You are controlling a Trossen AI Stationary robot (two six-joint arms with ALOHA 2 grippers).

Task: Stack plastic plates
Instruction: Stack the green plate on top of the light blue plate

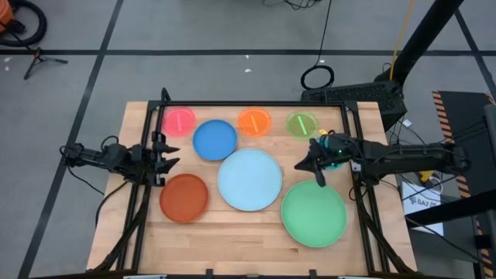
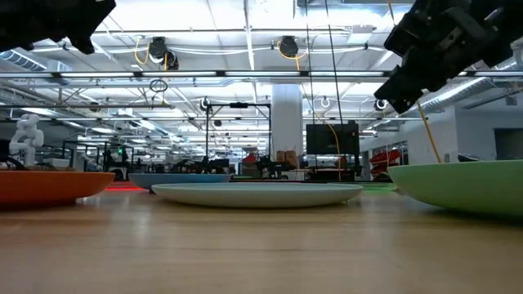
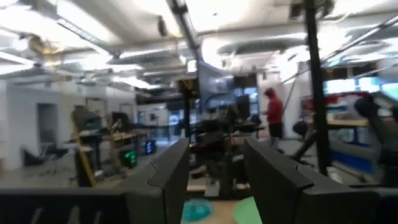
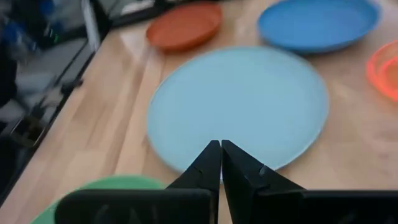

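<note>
High view: the right gripper (image 1: pixel 315 166), fingers together and empty, hovers between the light blue plate (image 1: pixel 249 180) and green plate (image 1: pixel 313 215); the left gripper (image 1: pixel 167 154), fingers apart, waits near the red-orange plate (image 1: pixel 184 197).

I am looking down on a wooden table (image 1: pixel 232 232) where a large light blue round plastic plate (image 1: pixel 249 180) is lying in the middle. A large green round plastic plate (image 1: pixel 313 215) is sitting to its right, a medium red-orange round plastic plate (image 1: pixel 184 197) to its left, and a medium blue round plastic plate (image 1: pixel 215 139) behind it. Small pink (image 1: pixel 179 120), orange (image 1: pixel 254 122) and lime (image 1: pixel 301 124) round plastic plates are lining the far edge.
</note>
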